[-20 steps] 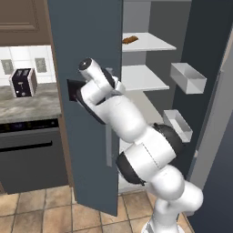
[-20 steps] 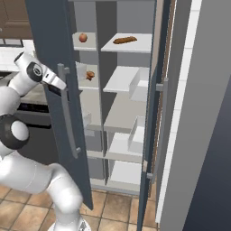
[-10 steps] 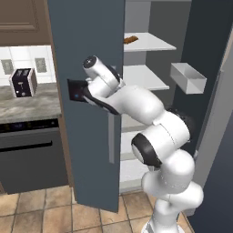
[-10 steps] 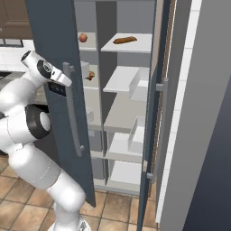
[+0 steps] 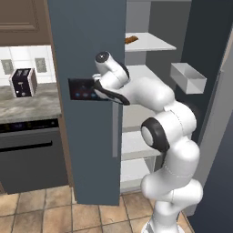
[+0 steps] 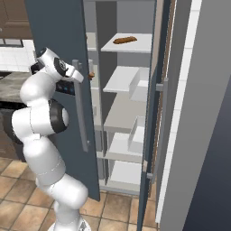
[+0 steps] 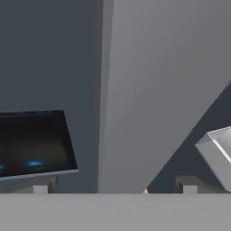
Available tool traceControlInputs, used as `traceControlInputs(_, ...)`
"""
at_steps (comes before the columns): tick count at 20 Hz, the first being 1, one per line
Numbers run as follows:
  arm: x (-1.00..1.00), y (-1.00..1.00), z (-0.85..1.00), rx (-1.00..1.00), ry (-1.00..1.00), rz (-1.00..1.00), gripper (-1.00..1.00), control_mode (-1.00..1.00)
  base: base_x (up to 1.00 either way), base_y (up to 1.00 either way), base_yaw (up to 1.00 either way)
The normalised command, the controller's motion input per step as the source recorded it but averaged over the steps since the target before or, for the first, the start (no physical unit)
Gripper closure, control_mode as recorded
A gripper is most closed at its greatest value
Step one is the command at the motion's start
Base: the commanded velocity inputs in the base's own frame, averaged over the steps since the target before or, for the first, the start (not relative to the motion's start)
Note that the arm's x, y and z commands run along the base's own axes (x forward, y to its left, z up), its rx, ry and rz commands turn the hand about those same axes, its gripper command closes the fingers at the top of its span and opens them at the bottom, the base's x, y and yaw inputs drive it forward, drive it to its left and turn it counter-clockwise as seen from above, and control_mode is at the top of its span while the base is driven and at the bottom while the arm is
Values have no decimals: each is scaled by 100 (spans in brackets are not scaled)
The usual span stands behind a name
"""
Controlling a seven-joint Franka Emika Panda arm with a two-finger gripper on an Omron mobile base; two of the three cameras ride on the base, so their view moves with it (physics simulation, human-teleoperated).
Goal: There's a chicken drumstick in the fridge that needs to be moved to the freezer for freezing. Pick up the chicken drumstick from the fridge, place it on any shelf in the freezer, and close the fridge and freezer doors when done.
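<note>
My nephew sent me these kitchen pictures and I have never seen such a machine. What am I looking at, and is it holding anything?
It is a computer-rendered kitchen. The white jointed thing is a robot arm on a base that can drive. Two pictures come from cameras on that base, to the arm's left and right; the third looks out from its hand. The hand is open, holds nothing, and sits close to the freezer door by its dark control panel. Inside the open unit, a brown stick-shaped food lies on a top shelf. A toaster stands on the counter.

Freezer door (image 5: 88,54) (half-shut) across the shelves (image 5: 148,42)
</note>
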Motion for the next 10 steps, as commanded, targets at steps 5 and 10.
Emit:
traceControlInputs(5, 23, -31, 0, 0, 0, 8, -100, -100, 0, 0, 0)
traceControlInputs(10, 23, -38, 0, 0, -1, 5, -100, -100, 0, 0, 0)
